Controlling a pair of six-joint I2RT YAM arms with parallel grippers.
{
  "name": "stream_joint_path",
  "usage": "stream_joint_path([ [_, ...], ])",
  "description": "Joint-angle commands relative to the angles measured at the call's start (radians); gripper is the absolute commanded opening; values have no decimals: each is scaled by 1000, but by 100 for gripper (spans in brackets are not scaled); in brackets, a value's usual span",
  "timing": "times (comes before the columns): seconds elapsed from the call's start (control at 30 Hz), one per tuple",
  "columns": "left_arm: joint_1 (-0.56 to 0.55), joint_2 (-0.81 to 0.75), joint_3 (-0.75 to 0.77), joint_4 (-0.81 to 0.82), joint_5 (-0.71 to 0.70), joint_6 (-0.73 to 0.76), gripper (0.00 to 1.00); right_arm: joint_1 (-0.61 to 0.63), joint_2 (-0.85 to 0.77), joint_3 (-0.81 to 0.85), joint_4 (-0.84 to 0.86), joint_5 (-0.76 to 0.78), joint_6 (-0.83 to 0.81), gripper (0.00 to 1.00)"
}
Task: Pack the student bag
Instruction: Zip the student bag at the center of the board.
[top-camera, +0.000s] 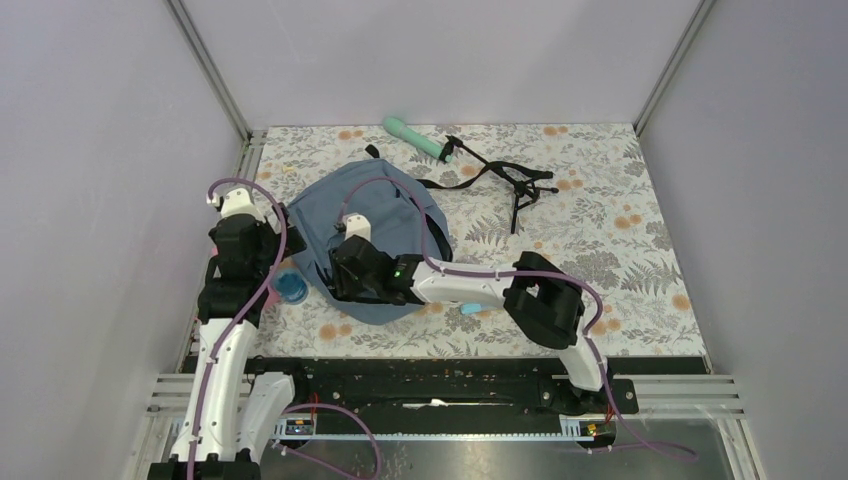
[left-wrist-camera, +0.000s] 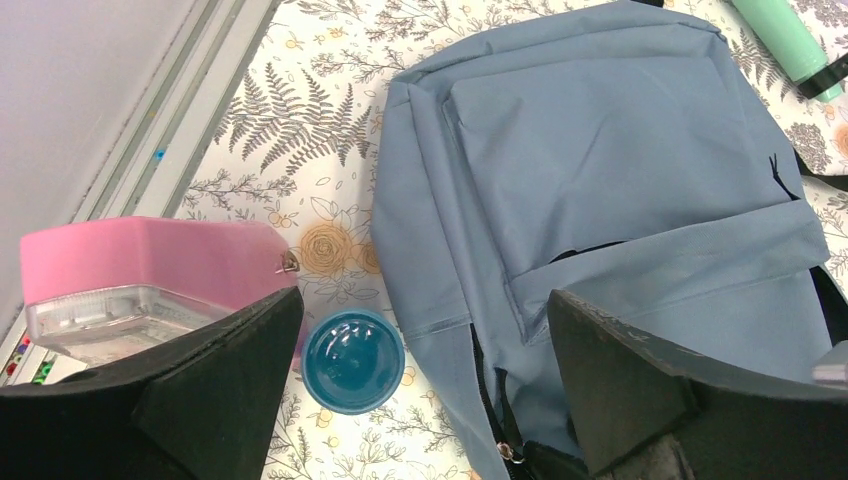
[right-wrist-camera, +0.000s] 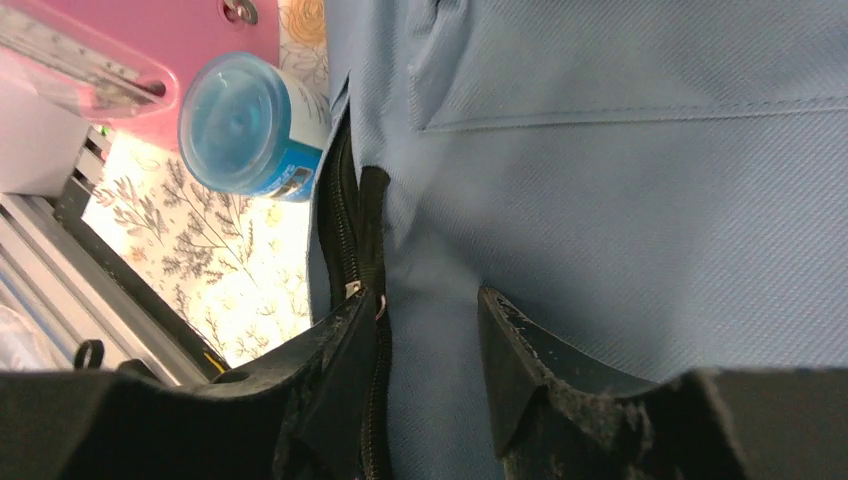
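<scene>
The student bag, a slate-blue backpack, lies flat on the left half of the table, front pocket up. It takes up much of the left wrist view and the right wrist view. My left gripper is open wide and empty, hovering over the bag's left edge and a round blue jar. My right gripper sits on the bag's near-left edge, jaws partly open over the fabric right beside the dark zipper. The zipper pull lies at its left fingertip.
A pink box with a clear lid lies left of the jar. A mint-green cylinder and a black strapped item lie at the back. A small light-blue object lies under my right arm.
</scene>
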Motion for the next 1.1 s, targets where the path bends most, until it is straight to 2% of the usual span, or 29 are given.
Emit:
stream_joint_path([
  [0.0,16,-18,26,39,15,-9,99,-31,-26,50,35,14,40,50],
  [0.47,16,-22,22,45,30,-7,99,-48,111,229,-73,-68,58,50],
  [1.07,16,-21,20,48,40,-7,99,-36,129,187,-21,-189,166,46],
])
